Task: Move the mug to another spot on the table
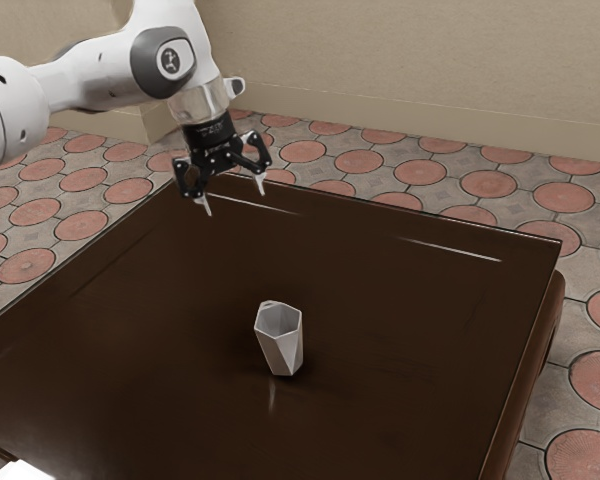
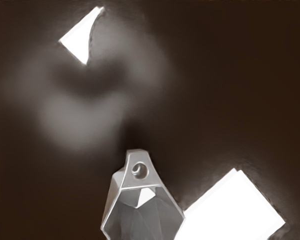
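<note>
Terracotta-disc tiled floor (image 1: 460, 180) round the far and right sides of the scene, plain beige wall (image 1: 430, 50) behind. Large dark brown glossy table (image 1: 400, 300) across the near and middle ground, pale streaks of glare along its far edge. White and grey arm (image 1: 90, 70) entering from the exterior view's upper left, wrist pointing down over the table's far-left part. Black gripper (image 1: 234, 200) hanging above the tabletop there, fingers spread wide, pale tips (image 1: 208, 208) pointing down, nothing held between them and nothing touching them. Faceted white mug (image 1: 279, 340) upright on the table, near the middle, well apart from the gripper, nearer to the viewer and toward the exterior view's right of it. Dark inside of mug visible through open top, small lug at the rim on its far-left side. In the wrist view, same mug (image 2: 140, 205) seen from above on the dark tabletop (image 2: 240, 75), holed lug (image 2: 139, 170) turned toward the hand, bright white reflected patches (image 2: 235, 210) on the gloss just beside it and farther off. Small white scrap (image 1: 10, 470) at the near-left corner, nature unclear
</note>
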Available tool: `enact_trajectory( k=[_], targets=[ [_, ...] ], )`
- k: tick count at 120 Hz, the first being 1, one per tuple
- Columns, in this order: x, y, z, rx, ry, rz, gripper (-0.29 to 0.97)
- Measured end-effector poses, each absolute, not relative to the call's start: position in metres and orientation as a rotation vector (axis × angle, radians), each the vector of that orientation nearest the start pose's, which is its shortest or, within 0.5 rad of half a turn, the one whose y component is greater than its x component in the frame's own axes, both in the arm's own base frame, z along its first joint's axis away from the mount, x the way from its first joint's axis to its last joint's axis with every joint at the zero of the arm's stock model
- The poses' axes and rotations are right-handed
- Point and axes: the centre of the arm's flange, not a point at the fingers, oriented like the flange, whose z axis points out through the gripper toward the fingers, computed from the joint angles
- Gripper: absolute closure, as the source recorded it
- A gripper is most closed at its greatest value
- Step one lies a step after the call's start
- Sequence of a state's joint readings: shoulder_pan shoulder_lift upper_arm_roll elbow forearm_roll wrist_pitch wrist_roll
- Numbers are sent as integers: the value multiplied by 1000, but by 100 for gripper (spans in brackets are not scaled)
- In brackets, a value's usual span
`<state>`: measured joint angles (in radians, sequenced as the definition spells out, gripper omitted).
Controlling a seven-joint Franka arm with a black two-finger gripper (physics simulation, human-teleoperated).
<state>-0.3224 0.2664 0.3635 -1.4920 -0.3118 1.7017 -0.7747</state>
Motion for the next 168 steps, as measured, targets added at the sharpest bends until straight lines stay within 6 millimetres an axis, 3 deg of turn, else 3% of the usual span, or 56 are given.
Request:
enact_trajectory(
  k=[35, 50, 72, 133, 168],
  targets=[
    [643, -35, 417, -2731, -1645, 390, 0],
    [639, -41, 381, -2659, -1699, 417, 0],
    [640, -61, 345, -2614, -1733, 418, 0],
    [647, -78, 283, -2519, -1841, 405, 0],
    [649, -86, 278, -2542, -1827, 365, 5]
  ],
)
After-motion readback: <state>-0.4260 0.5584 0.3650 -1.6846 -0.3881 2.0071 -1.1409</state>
